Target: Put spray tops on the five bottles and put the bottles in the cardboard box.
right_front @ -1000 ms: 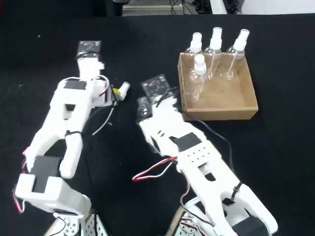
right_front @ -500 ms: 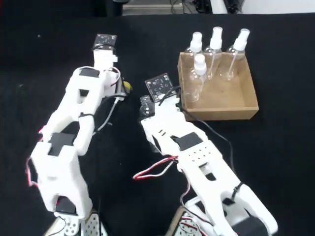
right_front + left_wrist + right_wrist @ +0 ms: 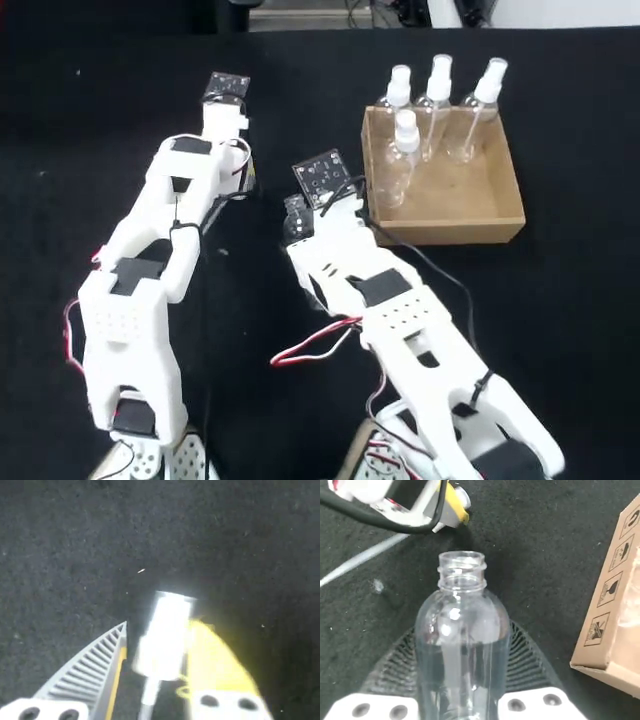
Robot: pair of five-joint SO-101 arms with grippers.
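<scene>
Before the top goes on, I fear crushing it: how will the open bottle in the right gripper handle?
The bottle looks clear, thin-walled and empty, so probably light and apt to dent if squeezed. Its smooth round sides may twist in the ribbed fingers. Tall and narrow-necked, it would likely tip if pushed high.

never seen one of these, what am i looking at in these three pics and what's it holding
Two white robot arms sit side by side at a black cloth-covered table. The wide picture looks down from a fixed overhead camera; the other two come from small cameras on each arm's wrist. The left arm is closing its jaws around a white plastic spray top. The right arm grips a clear plastic bottle, its neck open. Nearby stands a brown cardboard box with four clear bottles with white spray tops upright inside.
</scene>
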